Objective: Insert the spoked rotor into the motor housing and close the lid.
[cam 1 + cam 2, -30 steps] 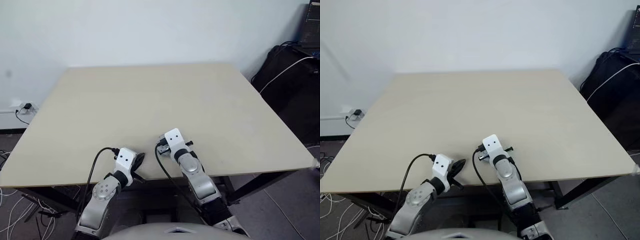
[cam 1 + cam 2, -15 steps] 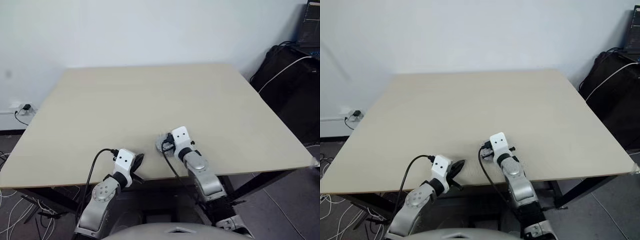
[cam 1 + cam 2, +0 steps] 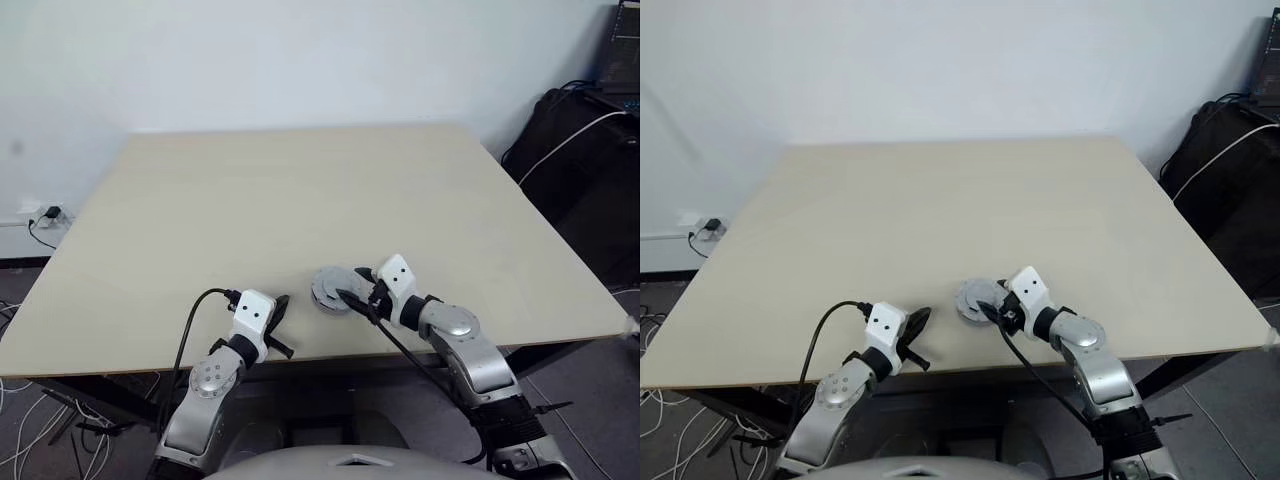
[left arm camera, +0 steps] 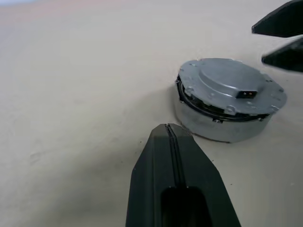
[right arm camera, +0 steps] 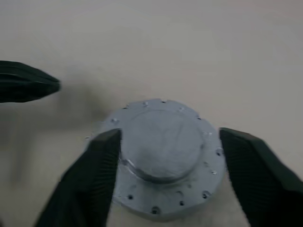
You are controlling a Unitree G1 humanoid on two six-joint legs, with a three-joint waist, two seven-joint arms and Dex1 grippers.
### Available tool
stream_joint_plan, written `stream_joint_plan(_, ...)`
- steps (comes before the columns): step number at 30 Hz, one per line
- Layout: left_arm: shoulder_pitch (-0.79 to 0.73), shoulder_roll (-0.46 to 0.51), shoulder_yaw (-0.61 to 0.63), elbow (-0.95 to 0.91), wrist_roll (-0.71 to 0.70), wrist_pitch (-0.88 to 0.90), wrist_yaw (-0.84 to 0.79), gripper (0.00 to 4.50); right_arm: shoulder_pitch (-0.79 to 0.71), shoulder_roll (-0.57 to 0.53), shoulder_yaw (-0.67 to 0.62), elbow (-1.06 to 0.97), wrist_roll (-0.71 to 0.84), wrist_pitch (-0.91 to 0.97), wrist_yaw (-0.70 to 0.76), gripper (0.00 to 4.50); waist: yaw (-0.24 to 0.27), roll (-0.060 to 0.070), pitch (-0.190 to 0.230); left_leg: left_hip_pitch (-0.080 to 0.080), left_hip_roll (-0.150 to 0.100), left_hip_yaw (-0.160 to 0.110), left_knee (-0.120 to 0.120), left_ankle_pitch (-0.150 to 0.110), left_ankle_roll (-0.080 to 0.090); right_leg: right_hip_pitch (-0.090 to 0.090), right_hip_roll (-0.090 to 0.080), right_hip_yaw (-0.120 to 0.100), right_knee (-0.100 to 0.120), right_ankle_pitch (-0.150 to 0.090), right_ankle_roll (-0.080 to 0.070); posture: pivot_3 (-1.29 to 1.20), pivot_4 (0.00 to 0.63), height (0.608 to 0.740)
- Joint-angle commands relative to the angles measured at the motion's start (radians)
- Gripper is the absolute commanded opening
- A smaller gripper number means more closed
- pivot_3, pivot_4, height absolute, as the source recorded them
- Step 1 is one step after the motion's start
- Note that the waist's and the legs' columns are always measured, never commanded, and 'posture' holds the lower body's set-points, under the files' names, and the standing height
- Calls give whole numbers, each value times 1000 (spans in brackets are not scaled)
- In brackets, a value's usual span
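1. Motor housing (image 4: 227,101) resting near the front edge of the desk (image 3: 300,190), between the two arms; lid (image 5: 161,142) lying askew on top, not seated, smooth face with raised centre upward, a wide, uneven dark gap visible under its flange in the left wrist view.
2. Spoked rotor presumably inside the covered stack, so nothing to report of it directly.
3. Right claw (image 5: 165,161) spread wide, one finger on each side of the lid, touching nothing as far as can be told and holding nothing; seemingly placed so as to leave the part free while remaining lined up with it.
4. Left claw (image 4: 166,130) fully closed and empty, tip aimed at the housing from just beside it, apart from it; probably parked there as a stop against sliding.
5. Judged close to done: lid on but not yet seated, no grip in place.
6. Pale beige desk surface, matte and plain, bare apart from the housing.
7. White wall behind; socket with a plugged cable (image 3: 45,215) low at the left; black bag (image 3: 580,150) with a white cord at the right.
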State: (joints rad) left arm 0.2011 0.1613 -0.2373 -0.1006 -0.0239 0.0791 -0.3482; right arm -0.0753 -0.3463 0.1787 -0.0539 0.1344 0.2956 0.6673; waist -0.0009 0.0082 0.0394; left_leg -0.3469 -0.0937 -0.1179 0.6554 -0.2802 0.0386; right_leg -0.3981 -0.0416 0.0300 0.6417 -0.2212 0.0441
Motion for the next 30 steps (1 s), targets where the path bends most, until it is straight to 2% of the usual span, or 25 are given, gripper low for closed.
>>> stream_joint_plan(1,-25,-1,-1,4,-10,-24,-15,0,-49,5,3,19,13,-12,22,4467,1,0,0,0,0,0,0,0,0,0,0,0,0,0,0,0,0,740)
stream_joint_plan(22,-17,-21,21,38,-33,-78,-20,0,-197,34,52,309,-57,-89,56,4467,21,-1,1,0,0,0,0,0,1,-1,0,-2,0,0,0,0,0,740)
stream_joint_plan(25,-15,-21,22,38,-34,-79,-20,0,-195,28,48,312,-56,-90,61,3849,22,-1,1,0,0,0,0,0,1,-1,0,-2,0,0,0,0,0,740)
stream_joint_plan(27,-15,-23,21,38,-34,-80,-20,0,-191,25,45,307,-53,-90,65,3281,22,-1,1,0,0,0,0,0,1,-1,0,-2,0,0,0,0,0,740)
stream_joint_plan(30,-19,-24,18,43,-35,-83,-25,0,-185,29,32,295,-43,-89,56,3260,22,-1,1,0,0,0,0,0,1,-1,0,-2,0,0,0,0,0,740)
